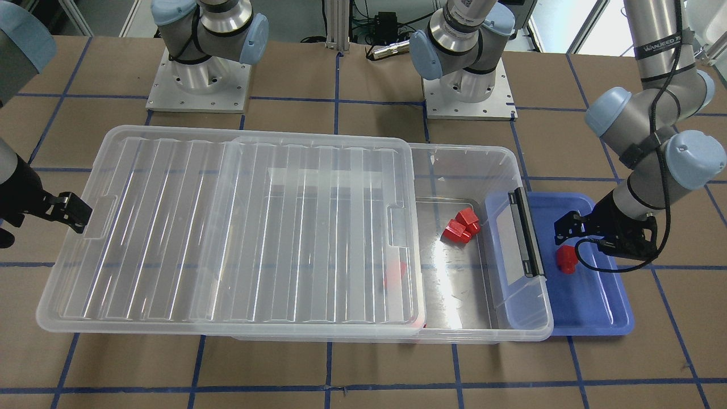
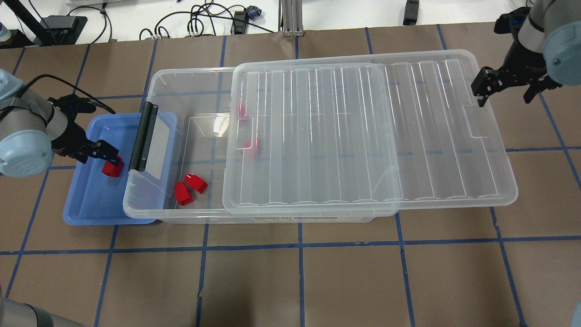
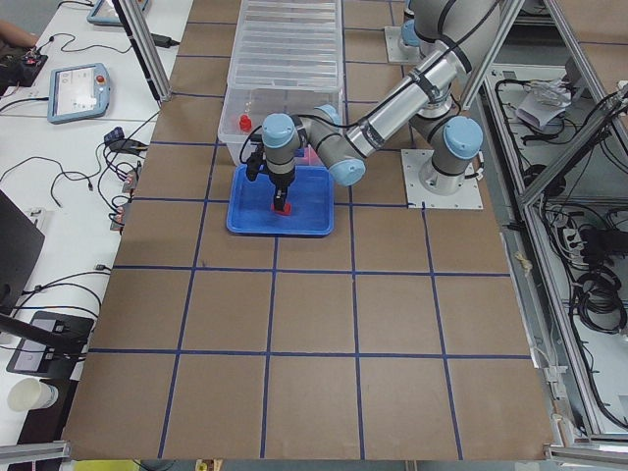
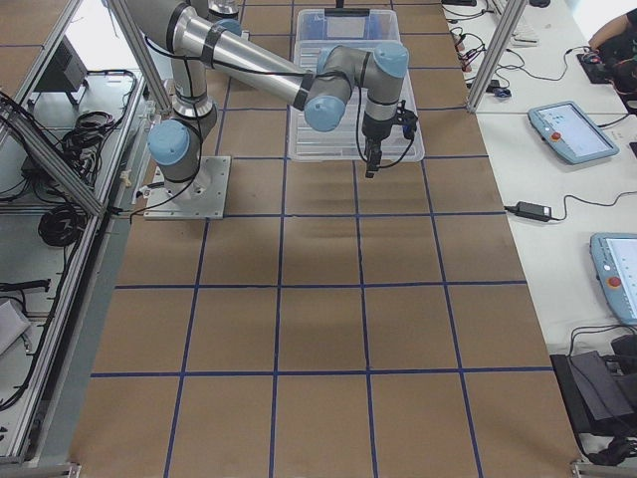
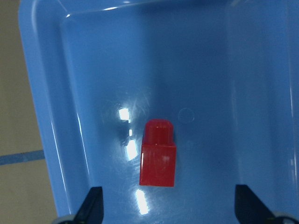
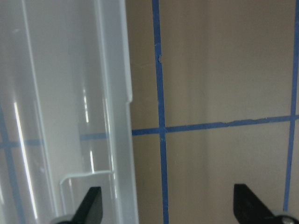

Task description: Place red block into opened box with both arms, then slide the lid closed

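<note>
A red block [image 5: 159, 154] lies flat in the blue tray [image 5: 93, 70], and my left gripper [image 5: 170, 210] hangs open right above it, one finger on either side. In the overhead view the same red block [image 2: 111, 168] shows just under the left gripper [image 2: 105, 154]. The clear box [image 2: 195, 72] stands beside the tray. Its ribbed lid [image 2: 363, 136] is slid partway off toward my right, leaving the tray end uncovered. My right gripper [image 2: 504, 91] is open at the lid's far short end, its fingers off the rim [image 6: 114, 70].
Two red blocks [image 2: 188, 188] lie in the box's uncovered part, and two more [image 2: 252, 144] show through the lid. The black bar latch [image 2: 144, 136] overhangs the tray. Cables [image 2: 204, 22] run along the table's back edge.
</note>
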Tool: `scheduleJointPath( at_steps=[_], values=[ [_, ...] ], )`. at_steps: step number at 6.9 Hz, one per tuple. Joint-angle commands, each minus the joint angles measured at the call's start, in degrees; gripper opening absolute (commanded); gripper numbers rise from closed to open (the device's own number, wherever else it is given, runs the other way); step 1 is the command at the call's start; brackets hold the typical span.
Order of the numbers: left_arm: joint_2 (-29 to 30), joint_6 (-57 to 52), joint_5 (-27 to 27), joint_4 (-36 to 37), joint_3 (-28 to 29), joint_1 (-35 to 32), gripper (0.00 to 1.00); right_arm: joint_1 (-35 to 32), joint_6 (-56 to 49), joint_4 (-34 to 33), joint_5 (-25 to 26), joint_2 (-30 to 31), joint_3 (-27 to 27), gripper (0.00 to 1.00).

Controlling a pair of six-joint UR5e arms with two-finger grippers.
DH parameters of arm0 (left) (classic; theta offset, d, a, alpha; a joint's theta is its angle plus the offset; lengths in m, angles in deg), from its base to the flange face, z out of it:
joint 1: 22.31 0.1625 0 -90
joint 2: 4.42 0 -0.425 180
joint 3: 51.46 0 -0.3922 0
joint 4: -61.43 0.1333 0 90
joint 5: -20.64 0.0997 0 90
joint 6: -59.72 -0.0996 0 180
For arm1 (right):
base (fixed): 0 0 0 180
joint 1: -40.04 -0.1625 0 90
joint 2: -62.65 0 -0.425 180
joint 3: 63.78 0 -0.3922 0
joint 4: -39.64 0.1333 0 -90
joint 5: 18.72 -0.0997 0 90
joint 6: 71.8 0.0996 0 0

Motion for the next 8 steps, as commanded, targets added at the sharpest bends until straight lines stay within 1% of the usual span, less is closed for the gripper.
scheduleJointPath(
  at_steps=[1,2,3,4,5,6,7,8],
  values=[
    [2.52,-0.31,0.32,2.24,-0.02,0.0,1.0,-4.01,1.17,9.24,-2.01,4.3,-6.73,1.0],
    [3.83,-0.32,0.24,2.95,-0.29,0.0,1.0,-9.52,3.62,9.63,-4.98,4.85,-9.11,1.0],
    [4.72,-0.4,0.41,4.61,-0.46,0.0,1.0,-14.36,6.77,13.73,-5.53,5.29,-11.13,1.0],
    [4.99,-0.14,0.5,4.63,-0.46,0.0,0.73,-18.58,11.68,18.9,-6.5,6.16,-13.24,1.0],
    [4.9,-0.05,1.46,4.63,-0.46,0.0,0.37,-19.15,17.38,20.35,-6.59,5.82,-13.09,1.0],
    [4.64,0.12,1.82,3.94,-0.46,-0.08,0.11,-19.15,19.88,19.93,-6.59,6.08,-13.0,1.0],
    [4.2,0.21,1.73,3.75,-0.46,0.0,0.05,-19.15,19.81,19.57,-6.68,6.0,-12.82,1.0],
    [3.24,0.3,1.82,2.27,0.23,-0.17,0.05,-19.15,19.81,19.05,-6.68,5.91,-12.73,1.0]
  ],
)
